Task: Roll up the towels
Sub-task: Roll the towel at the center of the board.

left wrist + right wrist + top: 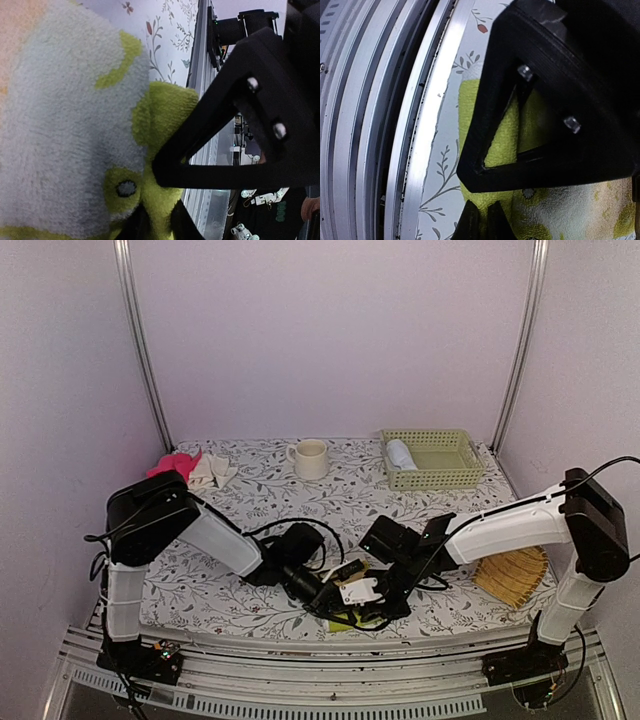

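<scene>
The yellow-green and cream towel (65,130) is lying at the near edge of the worktop (250,490), between both arms. The left end effector (156,225) is opening around a green fold of it. The right end effector (482,222) is clenching its tips together over the towel's green border; whether cloth is caught there I cannot tell.
</scene>
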